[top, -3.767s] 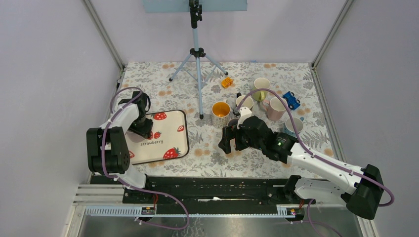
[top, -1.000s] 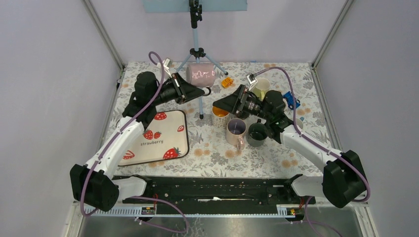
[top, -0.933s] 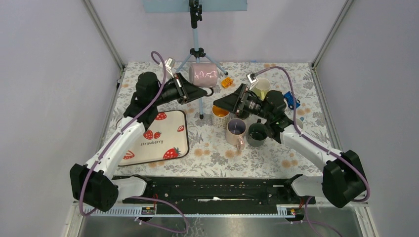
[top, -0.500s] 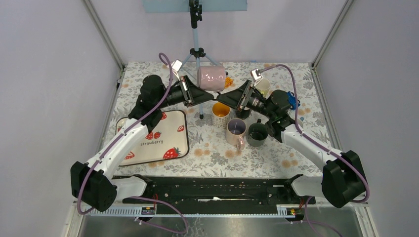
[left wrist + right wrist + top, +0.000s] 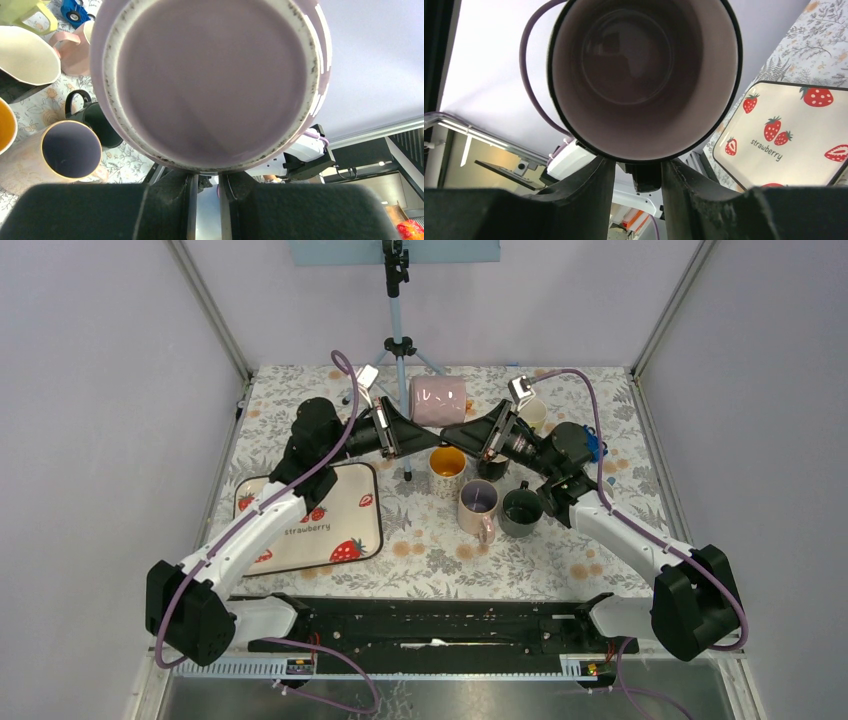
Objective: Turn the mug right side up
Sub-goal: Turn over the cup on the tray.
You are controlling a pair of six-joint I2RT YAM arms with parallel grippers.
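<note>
Bright, even light falls from above. Shadows on the table [image 5: 420,550] are soft and faint, and the top view is sharp, without glare. Both wrist views bend lines at their edges. The mug [image 5: 210,80] looms close there, its base shaded, its inside dim. The fingers [image 5: 85,210] along the bottom are dark and blurred.

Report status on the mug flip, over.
Left gripper shut on the mug, held sideways in the air. Right gripper open just below its mouth. Tripod close behind, cups below.
</note>
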